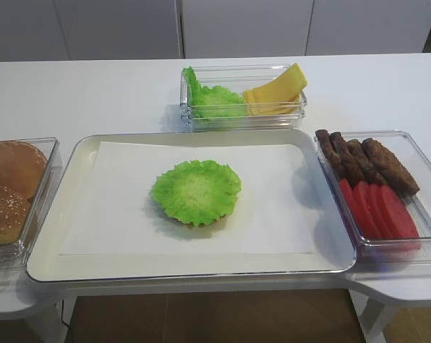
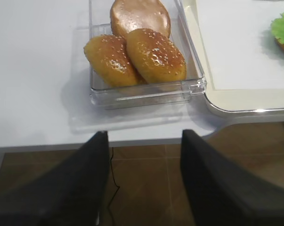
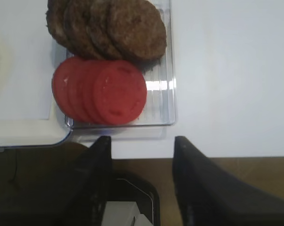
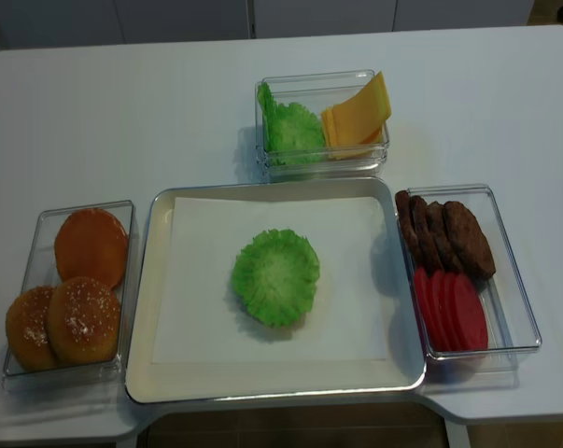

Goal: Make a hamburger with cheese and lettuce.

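In the middle of the overhead frame, the lettuce (image 1: pixel 196 191) lies on the paper-lined tray (image 1: pixel 51 268), covering the hamburger (image 1: pixel 194 222) bun half, of which only a brown sliver of rim shows at the leaf's lower edge. The cheese (image 1: pixel 276 91) sits in the clear box (image 1: pixel 244 121) at top centre, fanned beside spare green leaves.

Both arms are pulled back off the table (image 1: pixel 79 93). In the right wrist view the right claw (image 3: pixel 142 153) hangs open and empty at the bottom of the frame, below the tomato slices (image 3: pixel 100 90) and patties (image 3: pixel 109 28). In the left wrist view the left claw (image 2: pixel 144 150) is likewise spread and empty, below the box of bun tops (image 2: pixel 137 54).

The lettuce step looks done; cheese appears to be next. That likely calls for reaching to the top-centre box, pinching a single thin slice off the stack, and laying it flat on the leaf.
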{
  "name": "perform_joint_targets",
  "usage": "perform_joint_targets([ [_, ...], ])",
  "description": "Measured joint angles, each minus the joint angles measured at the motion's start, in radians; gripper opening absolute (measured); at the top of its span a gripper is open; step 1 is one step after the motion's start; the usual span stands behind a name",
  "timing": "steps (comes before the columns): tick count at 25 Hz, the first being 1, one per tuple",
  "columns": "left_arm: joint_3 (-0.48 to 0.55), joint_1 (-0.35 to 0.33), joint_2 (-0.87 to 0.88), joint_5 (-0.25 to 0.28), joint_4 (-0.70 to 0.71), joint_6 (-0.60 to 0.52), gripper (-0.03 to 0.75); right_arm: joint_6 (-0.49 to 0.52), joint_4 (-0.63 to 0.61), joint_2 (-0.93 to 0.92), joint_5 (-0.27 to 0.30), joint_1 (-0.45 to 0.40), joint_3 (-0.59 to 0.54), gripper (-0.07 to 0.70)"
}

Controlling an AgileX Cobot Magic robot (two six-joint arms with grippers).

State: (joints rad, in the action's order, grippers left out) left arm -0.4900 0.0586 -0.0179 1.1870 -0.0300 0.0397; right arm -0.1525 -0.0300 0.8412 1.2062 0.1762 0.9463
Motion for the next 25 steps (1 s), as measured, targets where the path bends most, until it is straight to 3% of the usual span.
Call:
perform_joint_targets([
  [4,0.000,0.000,0.000,0.000,0.000,0.000,0.369,-0.002,0.014,-0.149,0.048,-0.002,-0.063,0.321],
  [25,0.000,0.000,0.000,0.000,0.000,0.000,0.369,0.048,-0.050,-0.819,0.074,-0.005,-0.256,0.321],
])
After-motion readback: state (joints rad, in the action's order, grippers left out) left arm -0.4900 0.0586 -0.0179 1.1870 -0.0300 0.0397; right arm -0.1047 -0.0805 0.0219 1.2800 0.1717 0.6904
